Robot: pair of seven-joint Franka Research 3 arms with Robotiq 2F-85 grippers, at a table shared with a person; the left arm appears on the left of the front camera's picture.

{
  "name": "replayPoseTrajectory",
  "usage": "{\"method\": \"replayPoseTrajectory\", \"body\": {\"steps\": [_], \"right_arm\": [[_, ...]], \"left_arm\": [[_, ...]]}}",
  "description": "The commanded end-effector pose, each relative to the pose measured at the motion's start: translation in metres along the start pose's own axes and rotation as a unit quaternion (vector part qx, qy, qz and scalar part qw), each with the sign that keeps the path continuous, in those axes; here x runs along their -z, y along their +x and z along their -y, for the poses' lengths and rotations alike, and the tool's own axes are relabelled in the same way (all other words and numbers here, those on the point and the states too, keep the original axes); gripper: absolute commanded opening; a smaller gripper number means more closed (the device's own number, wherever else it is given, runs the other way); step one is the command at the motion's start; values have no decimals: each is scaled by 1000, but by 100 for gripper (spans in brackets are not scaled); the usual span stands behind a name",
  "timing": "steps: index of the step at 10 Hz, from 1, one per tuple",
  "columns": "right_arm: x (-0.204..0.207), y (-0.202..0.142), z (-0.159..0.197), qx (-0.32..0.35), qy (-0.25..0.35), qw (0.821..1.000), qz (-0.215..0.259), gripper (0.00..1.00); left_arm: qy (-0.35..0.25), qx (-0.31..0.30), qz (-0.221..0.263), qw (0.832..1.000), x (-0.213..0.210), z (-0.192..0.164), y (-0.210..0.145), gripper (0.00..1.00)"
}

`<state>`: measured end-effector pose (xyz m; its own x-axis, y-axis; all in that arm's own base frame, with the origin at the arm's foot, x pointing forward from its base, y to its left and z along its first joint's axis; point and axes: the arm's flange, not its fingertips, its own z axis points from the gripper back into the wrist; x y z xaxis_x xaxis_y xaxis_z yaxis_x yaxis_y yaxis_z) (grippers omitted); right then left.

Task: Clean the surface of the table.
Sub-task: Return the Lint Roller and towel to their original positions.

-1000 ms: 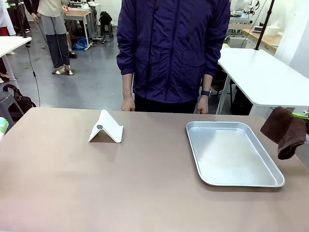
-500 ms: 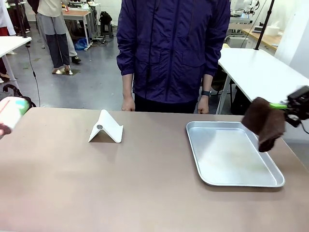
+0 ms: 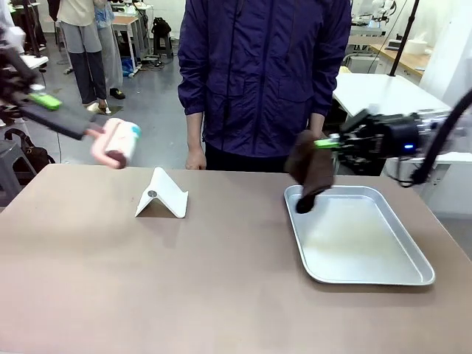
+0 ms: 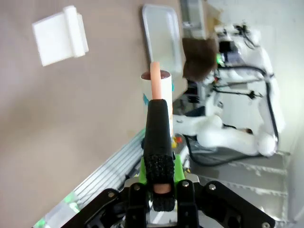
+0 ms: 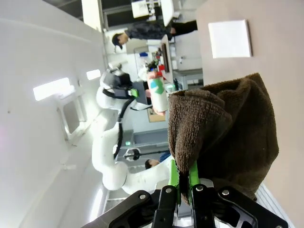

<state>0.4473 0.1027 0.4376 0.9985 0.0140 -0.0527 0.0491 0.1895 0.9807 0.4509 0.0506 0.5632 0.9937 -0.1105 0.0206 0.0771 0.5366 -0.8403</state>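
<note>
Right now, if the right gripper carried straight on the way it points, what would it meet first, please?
The right gripper points leftward above the table, gripping a brown cloth. Its path looks free; the person seems farther back, though depth is unclear.

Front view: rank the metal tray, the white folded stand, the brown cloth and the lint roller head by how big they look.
1. metal tray, clearly largest.
2. white folded stand.
3. brown cloth and lint roller head: look about alike. Both hang in the air in the grippers and are motion-blurred, so I won't rank them against each other.
</note>
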Motion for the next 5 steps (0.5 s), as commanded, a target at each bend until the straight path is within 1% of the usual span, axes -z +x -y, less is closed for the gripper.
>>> {"method": "replayPoseTrajectory", "body": {"steps": [1,2,4,5], "right_arm": [[51,15,4,-21,-19,999,-34,8],[76,23,9,-14,-30,998,-44,8],[114,38,24,-4,-49,997,-53,8],[130,46,35,2,-57,997,-57,8]], "left_arm": [[88,-40,9,995,29,21,30,22],[110,-38,-1,993,42,31,42,22],[177,-60,46,981,80,49,78,22],[203,-67,47,976,100,51,91,22]]}}
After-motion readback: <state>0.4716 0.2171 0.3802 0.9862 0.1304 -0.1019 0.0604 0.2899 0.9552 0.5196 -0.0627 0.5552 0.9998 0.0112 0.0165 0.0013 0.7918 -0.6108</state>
